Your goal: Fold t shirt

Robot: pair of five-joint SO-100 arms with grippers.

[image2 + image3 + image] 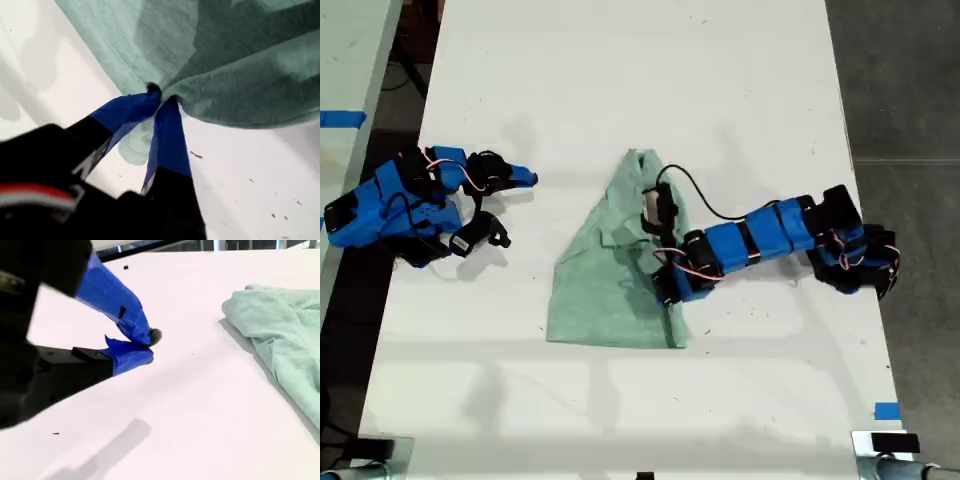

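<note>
We see one t shirt (610, 275), pale mint green, lying rumpled and partly folded near the middle of the white table (620, 90) in the exterior view, narrowing to a peak toward the top of the frame and spreading wide toward the bottom. My first gripper (665, 290) reaches in from the exterior view's right and sits on the shirt's right-hand edge; in the first wrist view its two blue-taped jaws are clenched together on a pinch of the cloth (240, 60), which bunches into folds at the tips (161, 96). My second gripper (525, 180) rests at the exterior view's left, well apart from the shirt (280, 335), its jaws closed tip to tip on nothing above bare table (200, 415). We count two arms, two grippers, one shirt
</note>
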